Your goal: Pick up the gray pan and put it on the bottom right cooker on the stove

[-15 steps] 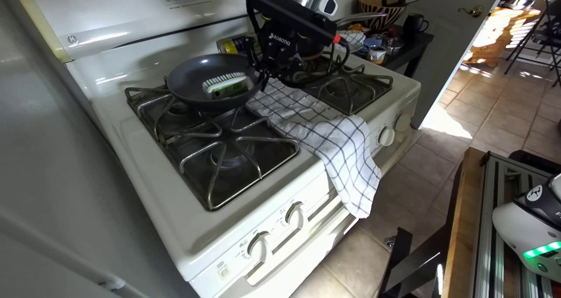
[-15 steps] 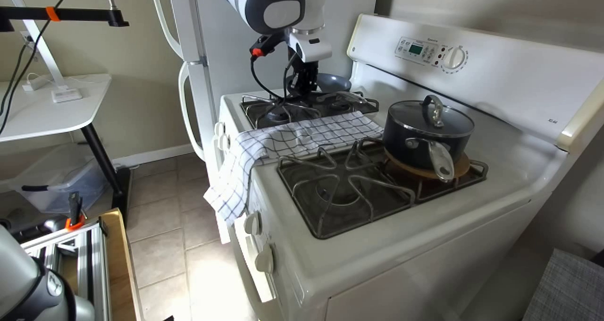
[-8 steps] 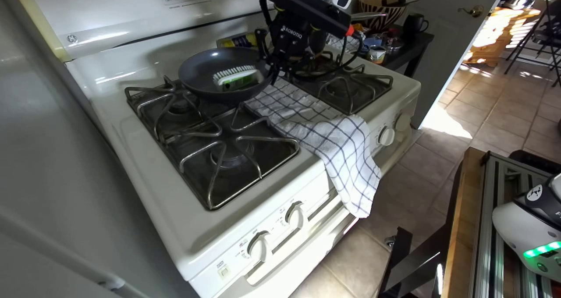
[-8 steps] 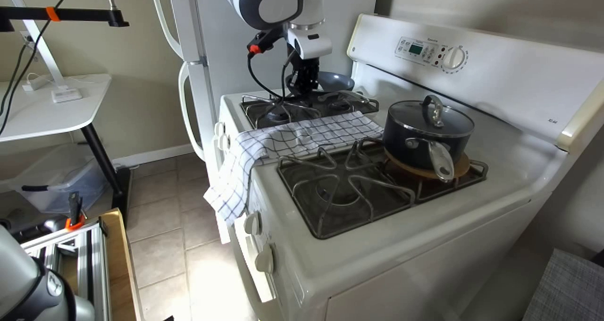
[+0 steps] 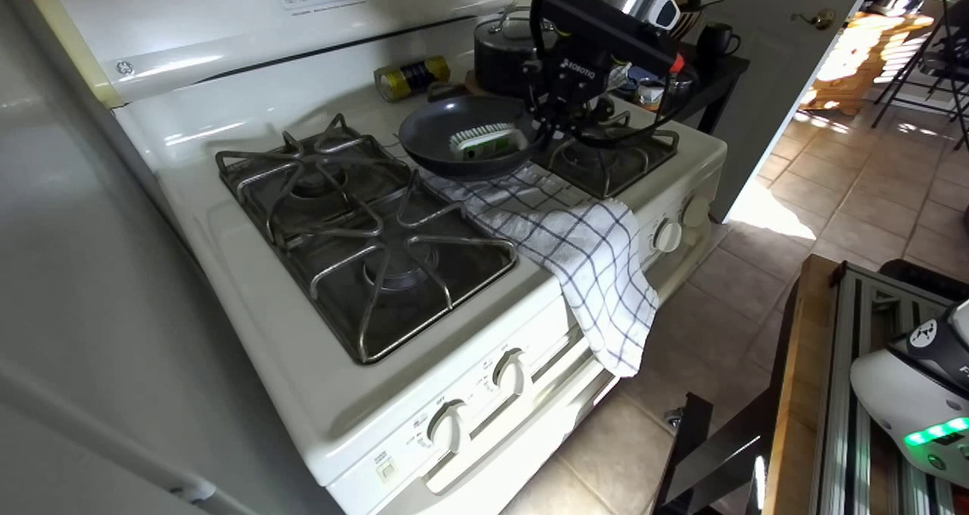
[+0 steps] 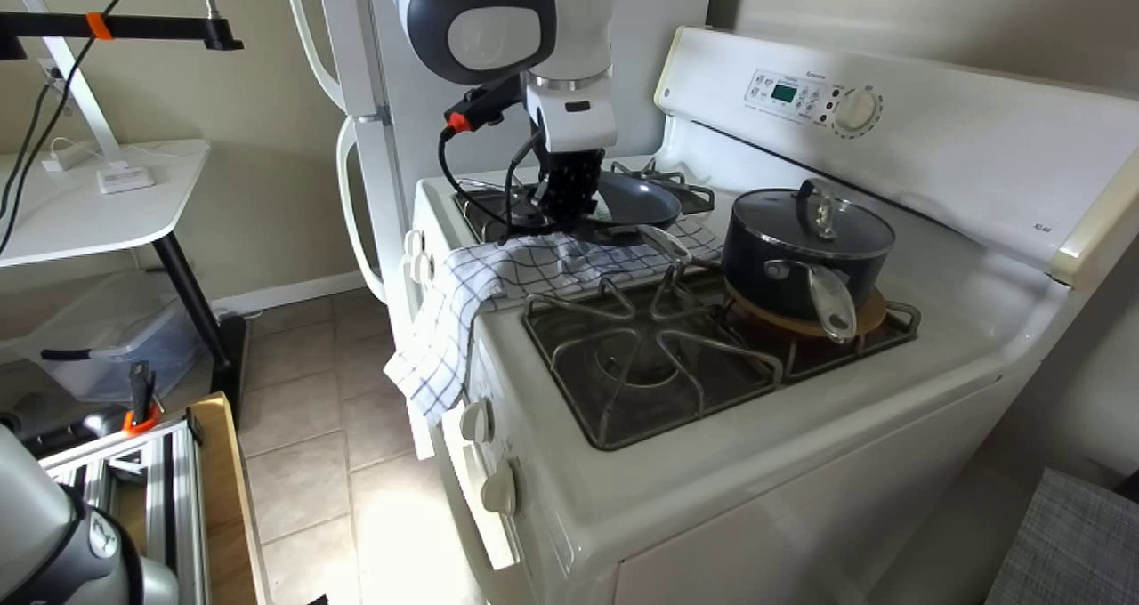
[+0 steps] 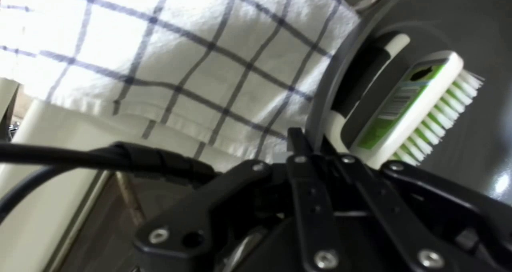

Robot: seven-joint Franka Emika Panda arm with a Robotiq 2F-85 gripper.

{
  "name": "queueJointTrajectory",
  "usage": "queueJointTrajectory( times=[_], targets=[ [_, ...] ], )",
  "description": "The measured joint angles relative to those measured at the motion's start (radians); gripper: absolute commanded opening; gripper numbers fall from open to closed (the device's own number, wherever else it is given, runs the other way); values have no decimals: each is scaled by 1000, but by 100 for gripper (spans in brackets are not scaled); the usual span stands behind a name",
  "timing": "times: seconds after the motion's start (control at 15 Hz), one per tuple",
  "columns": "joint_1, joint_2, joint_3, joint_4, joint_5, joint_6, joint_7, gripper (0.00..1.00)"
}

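Note:
My gripper (image 5: pixel 540 136) is shut on the near rim of the gray pan (image 5: pixel 431 140), one finger outside the wall and one inside, as the wrist view (image 7: pixel 316 144) shows. The pan is held over the checked towel, between the left and right burners. A white-and-green brush (image 5: pixel 488 147) lies in the pan near the gripped rim. The pan's handle (image 6: pixel 666 244) points toward the black pot's side. The bottom right cooker (image 6: pixel 642 356) has a bare grate; in an exterior view my arm partly hides it (image 5: pixel 606 163). The stove (image 6: pixel 801 427) is white.
A black lidded pot (image 6: pixel 805 258) stands on the back right burner, its handle pointing right. A checked towel (image 5: pixel 564 223) lies across the stove's middle and hangs over the front. A yellow can (image 5: pixel 412 78) lies at the back. A black side table (image 5: pixel 708 110) stands beyond.
The pan, held by its rim with the brush inside, has moved off the left burners to above the towel, toward the right burners. The arm moved with it. The gripper stayed shut.

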Motion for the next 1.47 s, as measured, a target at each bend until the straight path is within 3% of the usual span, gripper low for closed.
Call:
queueJointTrajectory(
  times=[0.33, 0.73, 1.13, 1.47],
  targets=[
    [-74, -90, -13, -76, -2, 0, 15, 1],
    [-114, -211, 0, -168, -69, -11, 217, 1],
    [-127, -318, 4, -270, -74, -39, 236, 1],
    [-182, -379, 24, -341, -100, -37, 289, 1]
  ],
)
